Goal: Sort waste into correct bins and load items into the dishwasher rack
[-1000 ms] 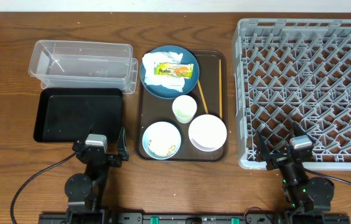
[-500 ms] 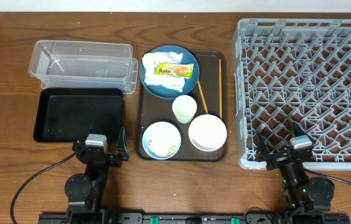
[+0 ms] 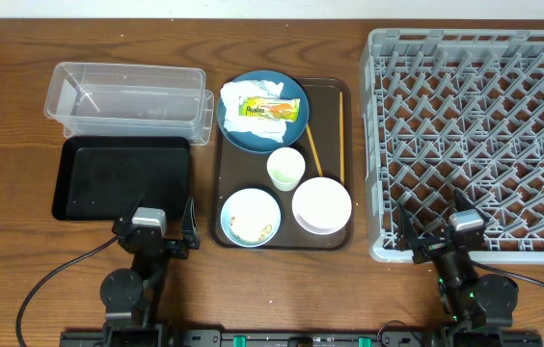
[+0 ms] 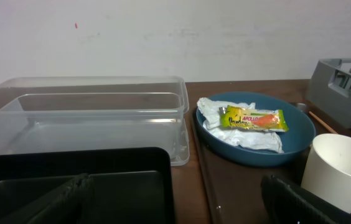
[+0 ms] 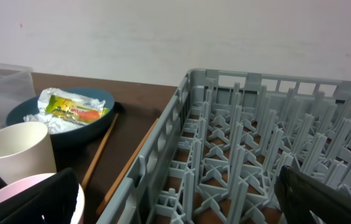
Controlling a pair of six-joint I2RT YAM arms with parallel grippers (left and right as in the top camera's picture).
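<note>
Wooden table (image 3: 2, 145) is shown from above; left gripper (image 3: 156, 232) and right gripper (image 3: 435, 237) are seen spread wide and empty at the lower edge, rack (image 3: 372, 145) at right.

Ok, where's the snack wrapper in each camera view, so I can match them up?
Overhead: snack wrapper in the upper centre of the picture.
Left wrist: snack wrapper right of centre, mid-height.
Right wrist: snack wrapper at the far left, mid-height.
Shared landmark: the dark blue plate beneath it, visible in all three views.
</note>
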